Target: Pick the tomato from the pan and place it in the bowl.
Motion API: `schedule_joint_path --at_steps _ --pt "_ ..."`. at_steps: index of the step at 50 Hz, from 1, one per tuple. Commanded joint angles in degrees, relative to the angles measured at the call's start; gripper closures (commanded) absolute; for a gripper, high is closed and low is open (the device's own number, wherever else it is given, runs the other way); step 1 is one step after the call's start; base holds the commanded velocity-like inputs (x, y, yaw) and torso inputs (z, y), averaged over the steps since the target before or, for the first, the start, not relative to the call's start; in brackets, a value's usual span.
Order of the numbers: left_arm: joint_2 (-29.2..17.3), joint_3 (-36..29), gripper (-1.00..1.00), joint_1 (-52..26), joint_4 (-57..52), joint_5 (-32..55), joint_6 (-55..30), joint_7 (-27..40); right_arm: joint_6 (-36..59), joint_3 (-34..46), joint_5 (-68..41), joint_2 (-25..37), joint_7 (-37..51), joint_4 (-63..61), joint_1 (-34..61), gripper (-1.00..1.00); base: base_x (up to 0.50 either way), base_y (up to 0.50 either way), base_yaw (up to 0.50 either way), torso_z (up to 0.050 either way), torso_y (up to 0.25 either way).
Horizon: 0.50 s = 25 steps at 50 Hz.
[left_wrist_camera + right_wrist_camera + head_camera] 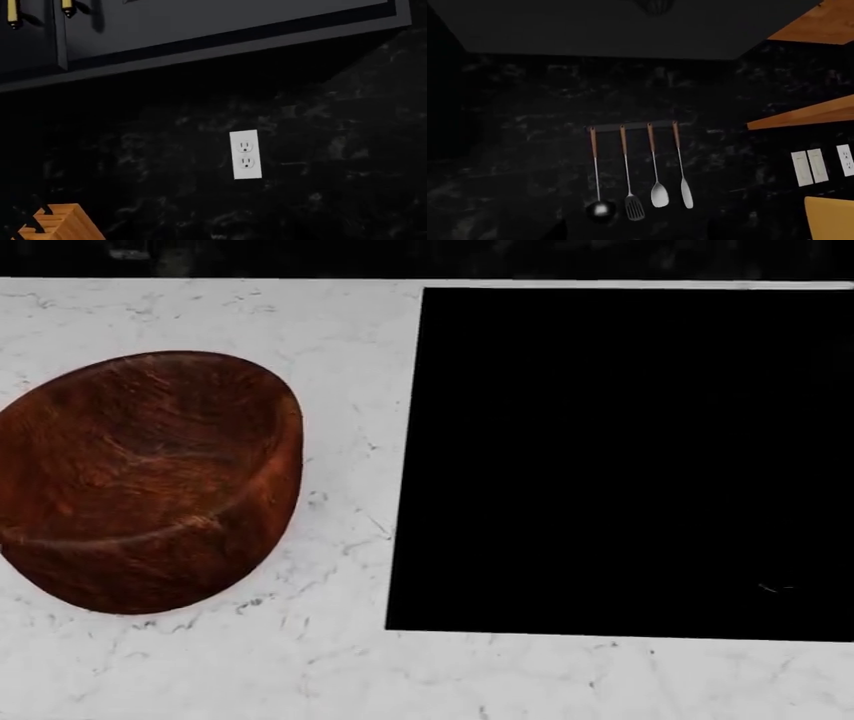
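The bowl (140,475), large, reddish-brown and streaky, sits on the white marble counter (334,670) at the left of the head view, and nothing shows inside it. The tomato is out of view. The pan cannot be made out; only a thin faint glint (774,588) shows on the black cooktop (614,460) to the bowl's right. Neither gripper appears in the head view. The left wrist view shows a dark wall, with no fingers. In the right wrist view, two faint dark shapes at the picture's lower edge may be fingers, too dim to read.
The left wrist view faces a black stone wall with a white outlet (245,154), a wooden knife block (60,225) and dark cabinets (200,25). The right wrist view faces a rail of hanging utensils (639,175), wooden shelves (807,117) and wall switches (808,167).
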<state>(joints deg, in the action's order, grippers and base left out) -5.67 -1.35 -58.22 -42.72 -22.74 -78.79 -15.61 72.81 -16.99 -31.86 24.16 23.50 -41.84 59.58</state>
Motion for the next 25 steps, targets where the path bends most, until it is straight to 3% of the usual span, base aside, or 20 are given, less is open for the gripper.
schedule_joint_path --at_steps 1,19,25 --pt "1.1 -0.4 -1.00 -0.9 4.6 -1.4 1.9 -0.9 -3.1 -1.7 0.3 -1.1 -1.0 3.8 -0.3 -1.00 0.36 0.00 0.00 0.000 0.000" --pt "0.8 -0.8 -1.00 -0.8 3.1 -1.0 0.6 -0.3 -3.9 -1.6 -0.5 -1.0 -1.6 3.9 -0.9 -1.00 0.36 0.00 0.00 0.000 0.000" --pt "0.8 -1.2 -1.00 -0.8 2.7 -0.9 0.1 -0.2 -5.4 -2.9 -0.8 -1.3 -2.0 3.3 -1.6 -1.00 0.04 0.00 0.00 0.000 0.000"
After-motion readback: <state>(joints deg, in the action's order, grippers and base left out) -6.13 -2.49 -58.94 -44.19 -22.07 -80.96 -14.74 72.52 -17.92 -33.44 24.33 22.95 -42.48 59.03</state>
